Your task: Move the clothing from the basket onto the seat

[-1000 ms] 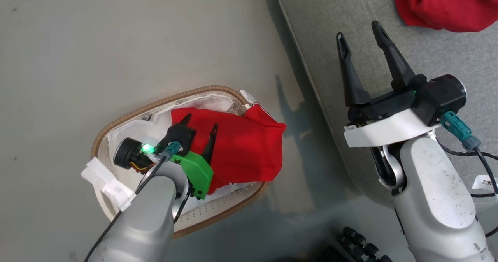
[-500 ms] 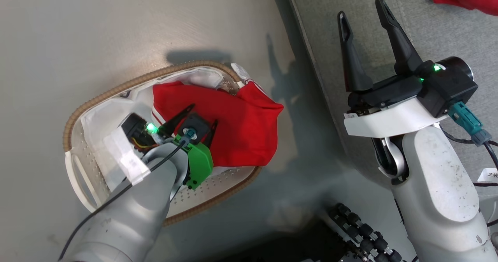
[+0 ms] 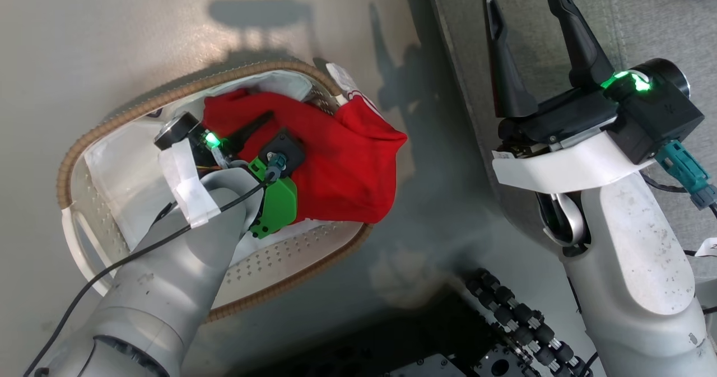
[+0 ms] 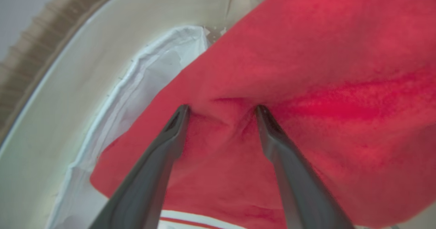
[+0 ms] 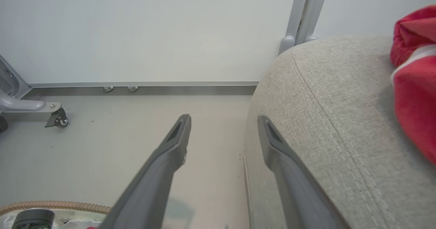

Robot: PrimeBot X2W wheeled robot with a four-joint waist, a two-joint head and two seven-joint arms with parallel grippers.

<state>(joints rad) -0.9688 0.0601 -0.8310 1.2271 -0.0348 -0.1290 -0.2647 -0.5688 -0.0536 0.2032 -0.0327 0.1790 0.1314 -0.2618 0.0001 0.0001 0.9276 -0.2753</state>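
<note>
Down in the basket, the left gripper stands with its fingers spread, both tips pressed into a red garment that lies in the basket and hangs over its rim toward the seat; a small fold bunches between the tips, unclamped. Meanwhile the right gripper hovers released and empty above the seat's rounded edge. A second red garment with white trim lies on the seat
</note>
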